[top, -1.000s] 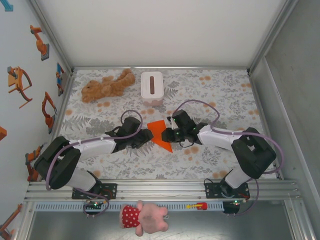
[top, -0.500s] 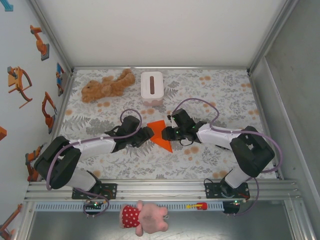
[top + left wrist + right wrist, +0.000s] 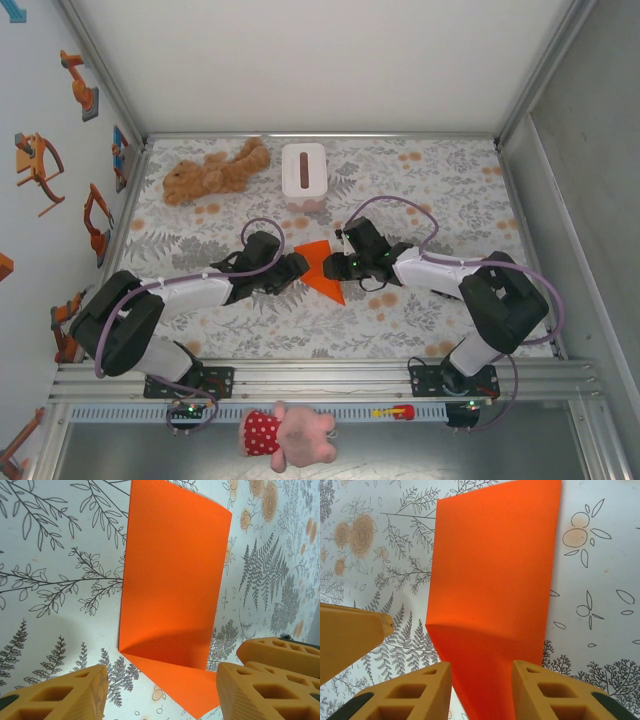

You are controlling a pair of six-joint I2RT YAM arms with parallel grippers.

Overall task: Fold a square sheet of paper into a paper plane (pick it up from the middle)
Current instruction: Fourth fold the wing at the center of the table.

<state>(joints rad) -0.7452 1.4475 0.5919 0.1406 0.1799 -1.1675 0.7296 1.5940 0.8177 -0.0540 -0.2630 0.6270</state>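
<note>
The square sheet of paper [image 3: 322, 264] is bright orange and lies folded on the floral table, a narrow strip ending in a point toward the near side. In the left wrist view the paper [image 3: 172, 570] lies ahead of my left gripper [image 3: 160, 690], whose fingers [image 3: 75, 695] stand apart over its pointed end. My right gripper [image 3: 481, 680] is open too, its fingers straddling the paper [image 3: 495, 565] without pinching it. From above, my left gripper [image 3: 298, 266] and right gripper [image 3: 336, 268] flank the paper closely. The paper plane is still unfinished.
A brown teddy bear [image 3: 215, 170] and a white tissue box [image 3: 304, 175] sit at the back of the table. A pink plush toy [image 3: 290, 435] lies on the near rail. Side walls enclose the table.
Both grippers have spread their fingers wider. The right gripper has crept slightly toward the back of the table. The paper has stayed where it lay.
</note>
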